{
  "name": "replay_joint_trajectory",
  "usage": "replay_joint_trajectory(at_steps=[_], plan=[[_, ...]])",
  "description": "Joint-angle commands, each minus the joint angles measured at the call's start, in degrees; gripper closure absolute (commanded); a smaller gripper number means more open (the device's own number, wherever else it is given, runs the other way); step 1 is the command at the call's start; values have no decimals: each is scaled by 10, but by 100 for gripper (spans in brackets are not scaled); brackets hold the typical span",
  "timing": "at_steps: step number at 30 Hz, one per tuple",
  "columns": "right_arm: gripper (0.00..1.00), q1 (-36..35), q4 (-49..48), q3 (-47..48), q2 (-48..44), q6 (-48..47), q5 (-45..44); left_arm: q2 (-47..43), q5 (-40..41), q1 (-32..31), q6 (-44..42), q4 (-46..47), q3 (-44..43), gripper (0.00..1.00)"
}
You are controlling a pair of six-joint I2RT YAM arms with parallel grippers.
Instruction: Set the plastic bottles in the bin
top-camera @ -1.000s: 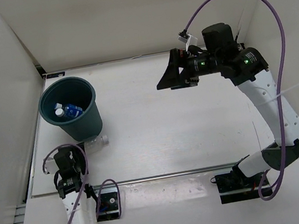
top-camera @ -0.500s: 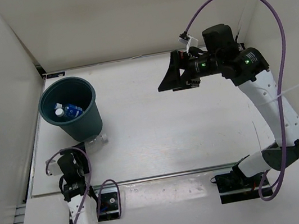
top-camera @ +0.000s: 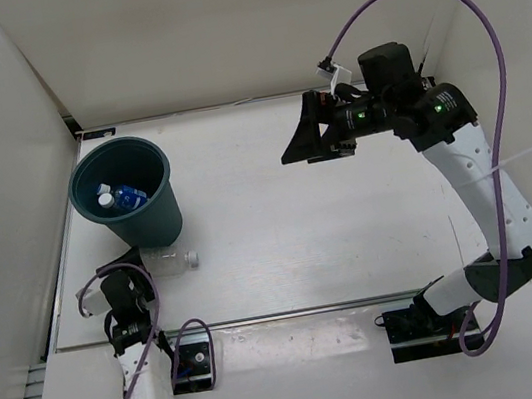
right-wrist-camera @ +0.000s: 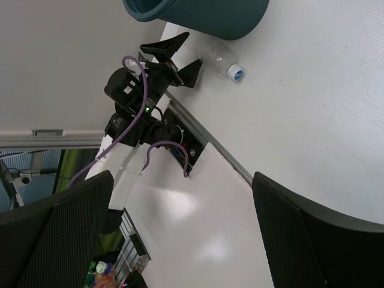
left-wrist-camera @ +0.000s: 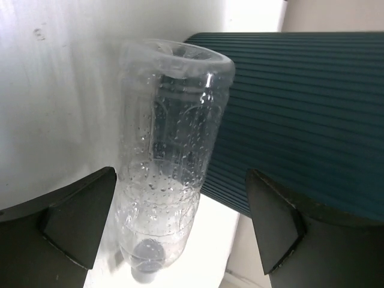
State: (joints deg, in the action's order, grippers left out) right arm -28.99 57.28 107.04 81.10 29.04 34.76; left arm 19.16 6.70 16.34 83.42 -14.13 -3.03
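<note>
The dark teal bin (top-camera: 162,211) stands at the far left and holds two blue-labelled bottles (top-camera: 127,196) with white caps. A plain clear bottle (top-camera: 168,264) lies on the table just in front of the bin, its white cap to the right. My left gripper (top-camera: 131,264) is open at the bottle's left end. In the left wrist view the bottle (left-wrist-camera: 168,168) lies between the spread fingers, untouched, next to the ribbed bin wall (left-wrist-camera: 300,120). My right gripper (top-camera: 304,143) is open and empty, high over the table's far right. No green bottle shows.
White walls close in the table at the left, back and right. The right wrist view looks down on the bin (right-wrist-camera: 204,15), the clear bottle (right-wrist-camera: 213,55) and my left arm (right-wrist-camera: 135,96) at the table's near edge.
My left arm has moved slightly toward the bin. The clear bottle has shifted a little nearer, out from the bin's base. The right arm has barely moved.
</note>
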Motion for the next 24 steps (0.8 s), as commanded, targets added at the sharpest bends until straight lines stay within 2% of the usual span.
replay_joint_trajectory(at_steps=[1,3,6,7,8,11,12,14,18,21,22,23,24], plan=[[0,-2,8,32,6,-15,12,22,9,3,33,31,81,0],[0,3,16,46,11,-15,12,30,-9,8,33,49,88,5],[0,9,21,46,11,-15,12,35,-31,8,33,55,99,17],[0,9,21,46,11,-15,12,35,-36,8,26,55,99,22],[0,15,21,46,11,-15,12,35,-41,8,14,55,99,31],[0,15,21,52,11,-15,12,35,-74,8,-2,55,99,42],[0,15,16,52,11,-15,12,35,-82,8,-7,55,94,51],[0,20,11,52,16,-9,12,21,-109,8,-14,42,82,56],[0,20,-2,44,16,2,12,9,-114,8,-52,-34,36,56],[0,20,-16,32,16,2,17,4,-114,8,-89,-56,13,56],[0,20,-21,32,16,2,17,4,-114,8,-97,-62,13,53],[0,20,-21,32,16,2,17,14,-114,8,-106,-62,6,38],[0,20,-21,32,16,2,17,19,-114,8,-120,-62,6,29]])
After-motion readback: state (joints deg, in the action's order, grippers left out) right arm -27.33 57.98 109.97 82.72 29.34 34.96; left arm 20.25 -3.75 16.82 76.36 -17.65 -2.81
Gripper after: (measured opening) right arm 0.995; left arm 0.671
